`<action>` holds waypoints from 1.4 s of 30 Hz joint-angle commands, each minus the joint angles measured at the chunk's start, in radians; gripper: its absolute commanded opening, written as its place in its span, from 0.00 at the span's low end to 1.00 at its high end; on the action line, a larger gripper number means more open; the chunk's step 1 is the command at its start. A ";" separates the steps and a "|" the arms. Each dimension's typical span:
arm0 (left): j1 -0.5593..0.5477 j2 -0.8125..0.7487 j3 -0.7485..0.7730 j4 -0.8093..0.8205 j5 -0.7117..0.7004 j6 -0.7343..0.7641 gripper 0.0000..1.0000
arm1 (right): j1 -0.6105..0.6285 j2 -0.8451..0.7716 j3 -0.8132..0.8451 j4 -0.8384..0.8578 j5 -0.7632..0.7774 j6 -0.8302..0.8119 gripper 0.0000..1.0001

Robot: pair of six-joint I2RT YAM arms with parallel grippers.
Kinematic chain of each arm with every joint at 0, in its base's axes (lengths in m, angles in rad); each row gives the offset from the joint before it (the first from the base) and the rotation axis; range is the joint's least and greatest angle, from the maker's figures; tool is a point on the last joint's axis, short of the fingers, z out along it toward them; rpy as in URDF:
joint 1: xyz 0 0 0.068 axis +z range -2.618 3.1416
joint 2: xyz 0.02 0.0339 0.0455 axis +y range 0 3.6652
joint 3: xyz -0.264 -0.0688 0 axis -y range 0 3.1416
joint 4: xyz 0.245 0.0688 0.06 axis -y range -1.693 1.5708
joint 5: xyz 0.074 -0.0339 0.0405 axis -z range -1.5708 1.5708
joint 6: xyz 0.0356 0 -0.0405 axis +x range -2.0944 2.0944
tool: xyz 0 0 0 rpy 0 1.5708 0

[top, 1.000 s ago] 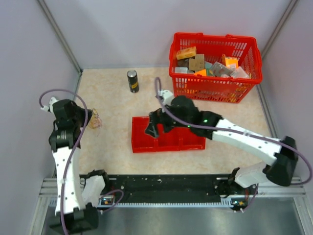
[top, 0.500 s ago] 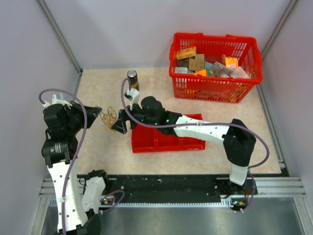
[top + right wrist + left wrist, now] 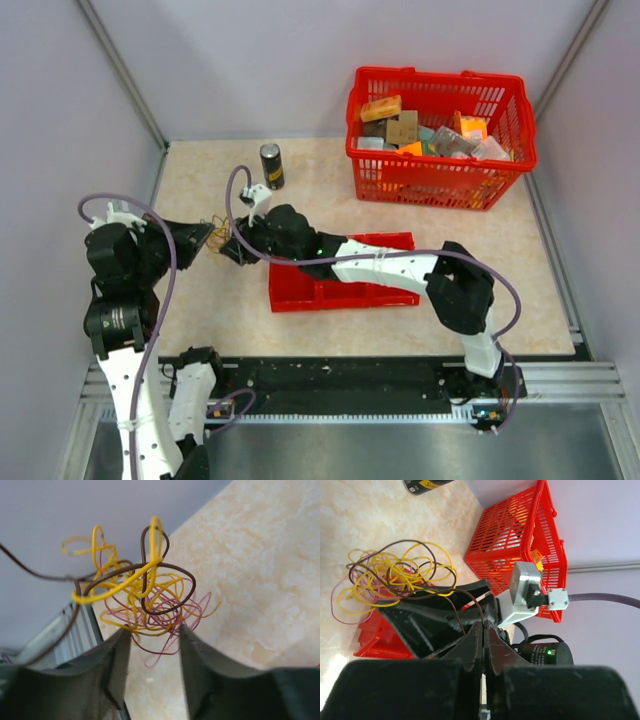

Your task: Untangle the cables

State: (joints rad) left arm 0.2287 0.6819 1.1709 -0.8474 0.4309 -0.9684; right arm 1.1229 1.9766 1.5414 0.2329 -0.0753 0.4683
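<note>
The cables point(image 3: 214, 240) are a small tangle of thin yellow, brown and pinkish-red wires, held well above the table at the left. My left gripper point(image 3: 203, 238) is shut on a brown wire that runs from its tips point(image 3: 484, 624) up into the tangle point(image 3: 395, 575). My right gripper point(image 3: 230, 246) meets the bundle from the right. In the right wrist view its jaws point(image 3: 154, 632) stand apart, with the lowest loops of the tangle point(image 3: 145, 600) hanging between the tips. A yellow strand touches the left finger point(image 3: 120, 645).
A black can point(image 3: 271, 165) stands behind the tangle. A red tray point(image 3: 340, 292) lies just right of it, under the right arm. A red basket point(image 3: 515, 130) full of blocks and packets sits at the back right. Grey walls close in the left side.
The right arm has swung left from over the red tray to the tangle, and its jaws have narrowed. The left gripper has carried the tangle a little to the right.
</note>
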 commanded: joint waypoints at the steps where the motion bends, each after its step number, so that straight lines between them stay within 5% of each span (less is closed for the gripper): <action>1: 0.006 0.007 0.052 -0.001 -0.001 -0.016 0.00 | 0.003 0.014 0.097 0.016 0.128 0.032 0.28; 3: 0.006 0.011 0.100 -0.016 -0.036 -0.010 0.00 | 0.002 0.045 0.134 -0.039 0.167 0.039 0.04; 4: 0.006 0.019 0.139 -0.025 -0.064 -0.009 0.00 | 0.003 0.068 0.155 -0.068 0.169 0.039 0.00; 15: 0.006 0.162 0.742 -0.033 -0.285 0.050 0.00 | 0.003 0.235 0.154 -0.161 0.129 0.087 0.00; 33: 0.006 0.369 1.076 0.140 -0.176 -0.073 0.00 | -0.006 0.312 0.335 -0.362 0.063 0.010 0.00; 40: 0.006 0.389 1.092 0.445 -0.124 -0.288 0.00 | -0.029 0.303 0.347 -0.412 0.063 0.007 0.01; 42: 0.006 0.386 1.092 0.478 -0.158 -0.293 0.00 | -0.047 0.242 0.292 -0.409 0.037 0.029 0.09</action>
State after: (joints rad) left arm 0.2287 1.0710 2.2452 -0.5896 0.2733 -1.1580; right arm 1.1095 2.2948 1.8404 -0.1619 -0.0055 0.4881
